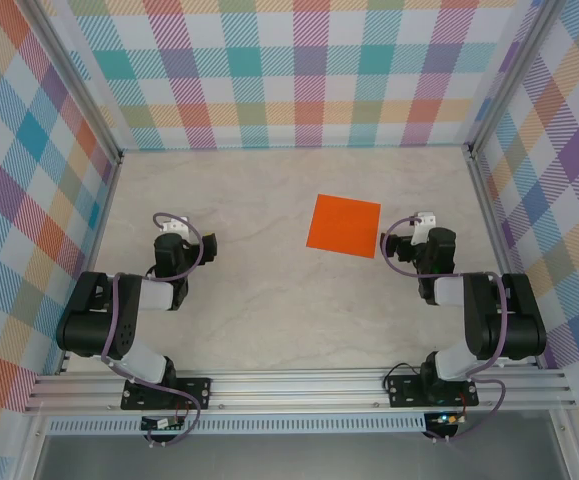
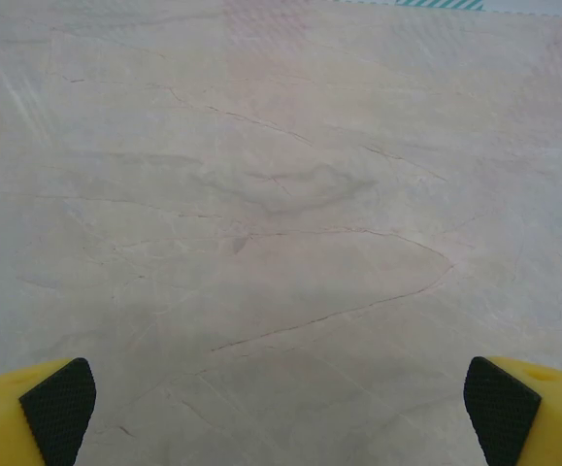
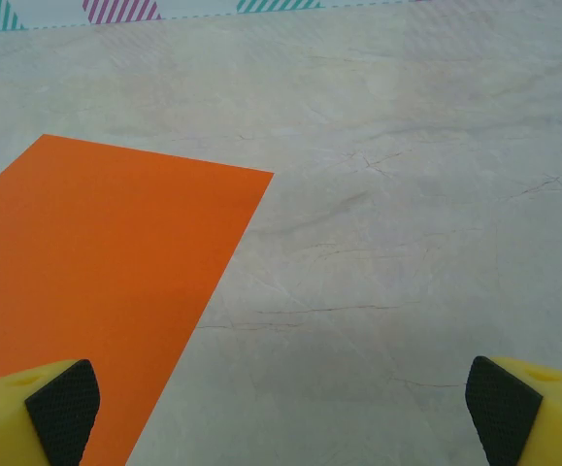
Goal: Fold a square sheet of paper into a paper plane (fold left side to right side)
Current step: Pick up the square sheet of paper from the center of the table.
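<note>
Yellow fingertips (image 2: 9, 422) with black dimpled pads (image 2: 59, 408) sat in the bottom corners of the left wrist picture, one at each edge. The left claw (image 2: 281, 417) stood wide open with nothing between its fingers. Under it lay bare table (image 2: 281, 194), pale and stone-patterned with thin dark veins.

The right claw (image 3: 281, 417) stood just as wide, with its two black pads far apart in the bottom corners, and it held nothing either. The sheet of paper (image 3: 106, 291), bright orange, lay flat on the table ahead of it, towards the left of that picture. The finger on that side overlapped the near part of the sheet in the picture, but it did not touch the paper. The other finger was over bare table, well clear of the sheet.

From above, the sheet of paper (image 1: 344, 224) was a plain unfolded square, turned slightly out of line with the table edges. It lay right of the table's middle, just beside the wrist of the right arm (image 1: 479, 320) and well apart from the left arm (image 1: 119, 315). Both arms were folded low near their bases, which were bolted to a metal rail (image 1: 299, 385) at the near edge. Checked walls (image 1: 269, 70) in many colours stood round the other three sides.
</note>
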You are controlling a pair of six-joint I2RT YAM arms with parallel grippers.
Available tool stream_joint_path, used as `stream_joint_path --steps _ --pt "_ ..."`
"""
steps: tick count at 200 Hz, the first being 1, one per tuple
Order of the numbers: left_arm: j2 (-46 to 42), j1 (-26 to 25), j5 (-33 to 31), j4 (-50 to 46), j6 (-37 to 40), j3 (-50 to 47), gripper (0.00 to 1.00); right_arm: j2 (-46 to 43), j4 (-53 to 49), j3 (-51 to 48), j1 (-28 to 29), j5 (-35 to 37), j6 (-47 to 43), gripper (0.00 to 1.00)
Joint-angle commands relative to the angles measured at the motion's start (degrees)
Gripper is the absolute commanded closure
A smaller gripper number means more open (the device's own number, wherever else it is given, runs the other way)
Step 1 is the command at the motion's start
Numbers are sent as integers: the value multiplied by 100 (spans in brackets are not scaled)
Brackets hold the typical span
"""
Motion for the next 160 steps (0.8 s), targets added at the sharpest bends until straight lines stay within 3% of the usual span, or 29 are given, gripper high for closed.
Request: stream_joint_path --steps 1,137,153,160 --pt "22 38 99 -43 83 119 0 17 175 75 -58 -120 80 0" --pt "2 58 121 -20 79 111 0 12 173 84 -56 -88 98 0" --pt "-423 44 -89 -591 -2 280 0 -128 -278 246 -52 199 223 0" --pt "-728 41 -232 -1267 -96 502 0 -292 -889 487 -56 360 288 0"
